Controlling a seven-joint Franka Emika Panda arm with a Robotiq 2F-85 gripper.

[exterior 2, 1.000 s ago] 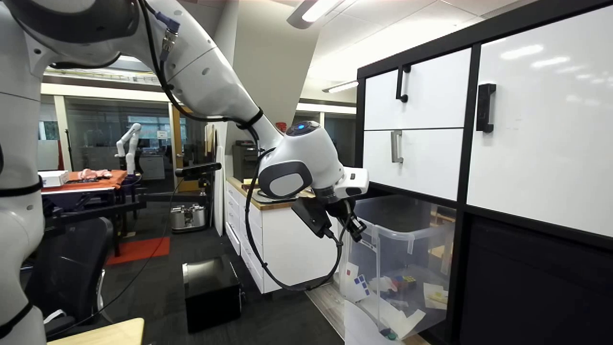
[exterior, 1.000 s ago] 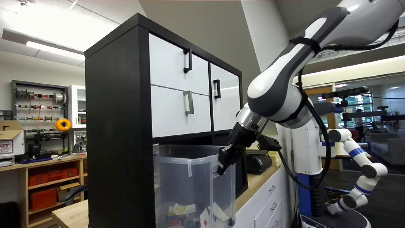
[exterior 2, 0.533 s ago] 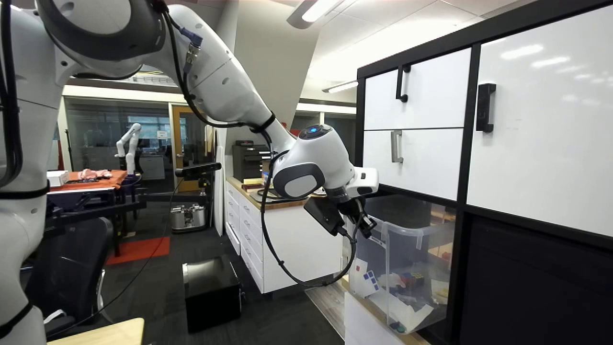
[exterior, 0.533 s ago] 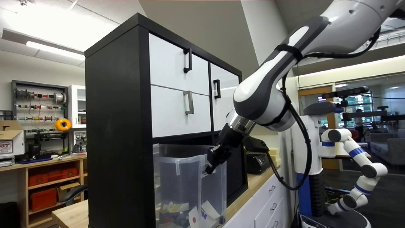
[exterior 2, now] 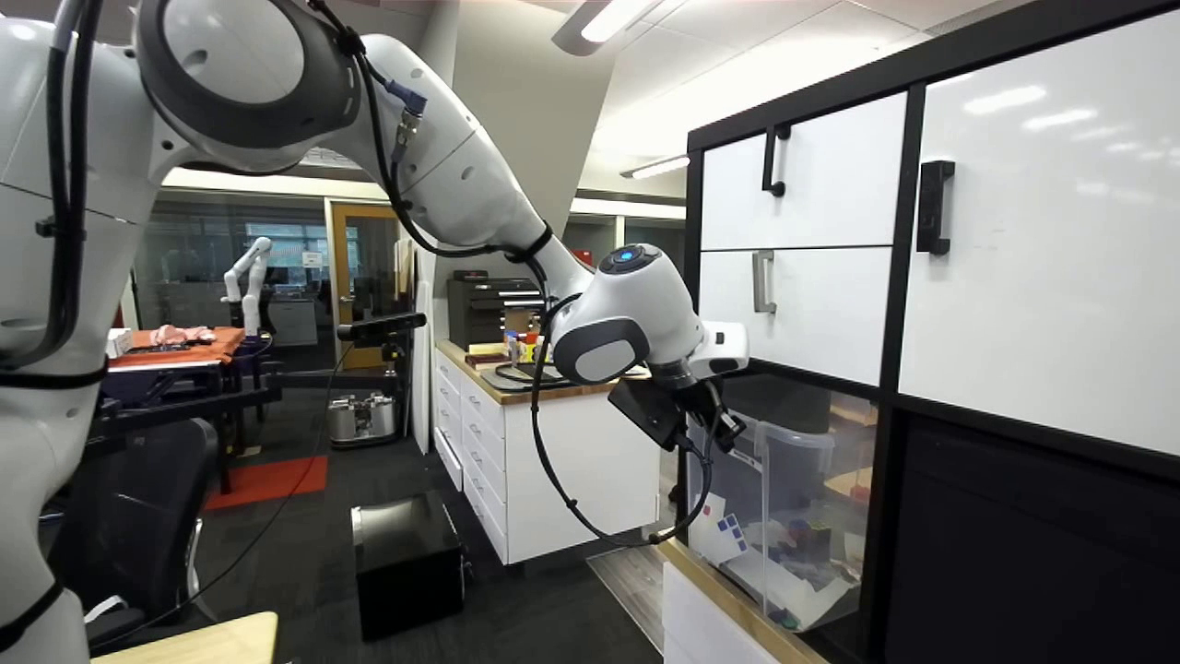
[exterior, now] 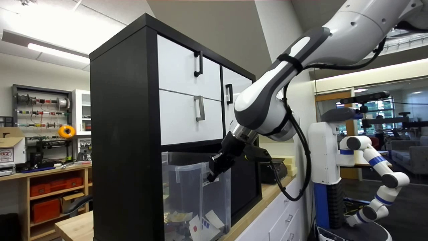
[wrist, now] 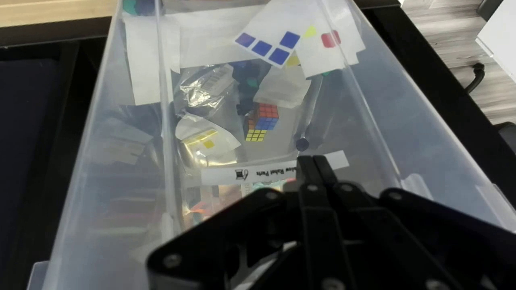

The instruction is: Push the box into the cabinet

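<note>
I hold one black two-fingered gripper (wrist: 313, 157), tips together on nothing, at the front of one clear plastic bin (exterior: 185, 192), partly inside one black-framed, white-fronted cabinet (exterior: 123, 134) with three bar handles (exterior: 200, 64), near the front edge of one wooden tabletop (exterior: 245, 219).

White-and-grey arm (exterior 2: 466, 171), black cables (exterior: 307, 164), black screw-studded claw (wrist: 314, 160)

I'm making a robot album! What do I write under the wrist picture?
Wrist view: the robot's shut gripper at the clear box, a white paper with blue squares showing inside.
</note>
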